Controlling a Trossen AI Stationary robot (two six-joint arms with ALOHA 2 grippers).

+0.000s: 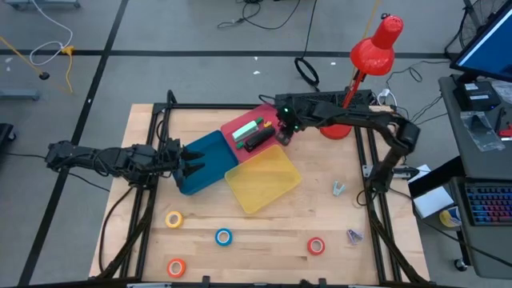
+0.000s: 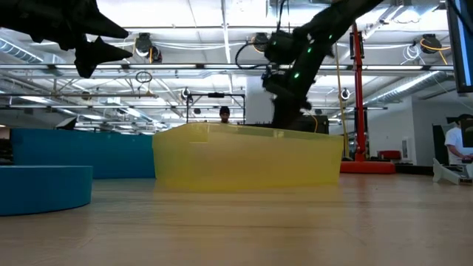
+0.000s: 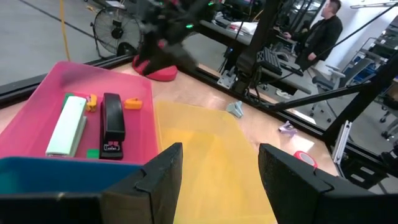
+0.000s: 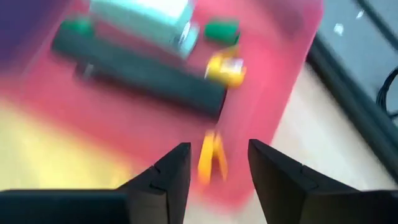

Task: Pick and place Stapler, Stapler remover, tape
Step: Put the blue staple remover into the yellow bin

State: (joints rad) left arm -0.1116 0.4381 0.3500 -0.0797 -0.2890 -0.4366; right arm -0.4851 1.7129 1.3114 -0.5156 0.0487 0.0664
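My right gripper [image 1: 282,133] hangs open over the far right part of the pink bin [image 1: 240,126]. In its wrist view an orange staple remover [image 4: 211,159] shows on the bin floor below the gap between my fingers [image 4: 219,148]. A black stapler [image 4: 140,67], a pale green stapler [image 3: 67,124] and a second orange remover [image 4: 225,68] lie in the same bin. My left gripper [image 1: 192,166] is open above the blue bin [image 1: 210,156]. The yellow [image 1: 174,218], blue [image 1: 223,236], orange [image 1: 176,267] and red [image 1: 316,246] tape rolls lie flat on the near table.
A yellow bin [image 1: 262,182] sits against the pink and blue bins. A grey staple remover [image 1: 338,189] and a purple one [image 1: 353,235] lie on the table's right side. A red desk lamp [image 1: 374,50] stands at the far right corner. People show in the room behind.
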